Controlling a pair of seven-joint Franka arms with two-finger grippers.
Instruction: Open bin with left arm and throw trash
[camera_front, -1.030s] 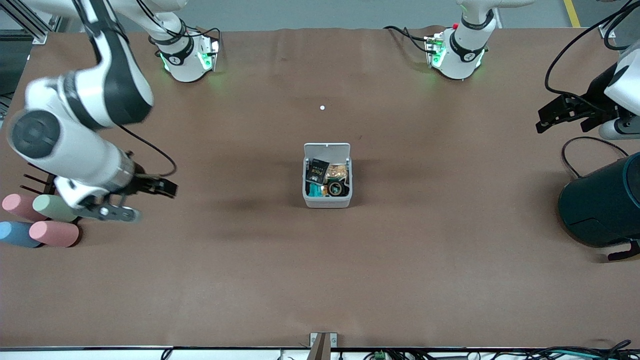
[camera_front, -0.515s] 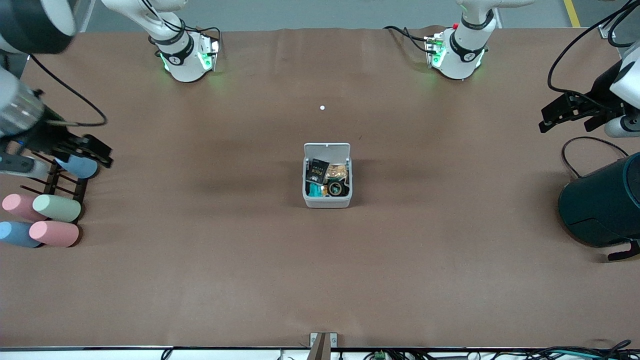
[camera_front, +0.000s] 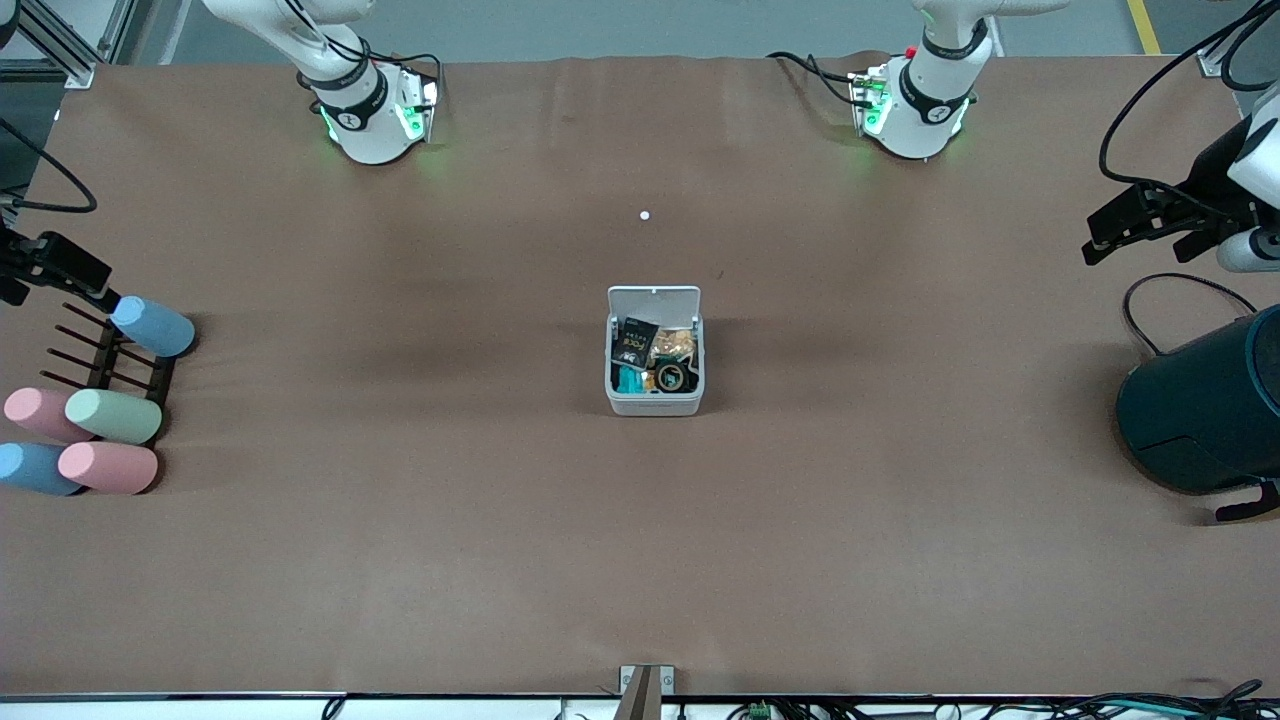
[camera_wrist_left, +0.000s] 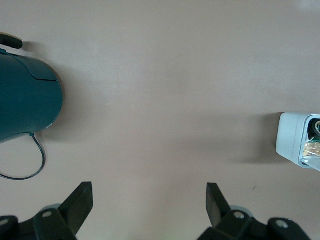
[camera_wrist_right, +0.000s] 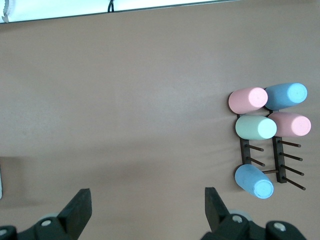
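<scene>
The light-grey box of trash stands mid-table with its top open. Inside lie a black packet (camera_front: 636, 340), a dark tape ring (camera_front: 670, 378) and other scraps. A tiny white speck (camera_front: 644, 215) lies on the table farther from the camera than the box. My left gripper (camera_front: 1110, 232) is open and empty, up over the left arm's end of the table; its wrist view (camera_wrist_left: 147, 200) shows the box's corner (camera_wrist_left: 295, 137). My right gripper (camera_front: 70, 270) is open and empty, up over the right arm's end, as its wrist view (camera_wrist_right: 145, 205) shows.
A big dark teal bin (camera_front: 1205, 405) with a wire handle stands below the left gripper, also in the left wrist view (camera_wrist_left: 25, 100). Several pastel cylinders (camera_front: 110, 415) and a dark peg rack (camera_front: 115, 355) sit at the right arm's end, also in the right wrist view (camera_wrist_right: 255, 127).
The right arm has swung up and away from over the pastel cylinders toward the table's end, uncovering the blue cylinder on the rack. The left gripper has barely shifted. The box is unchanged.
</scene>
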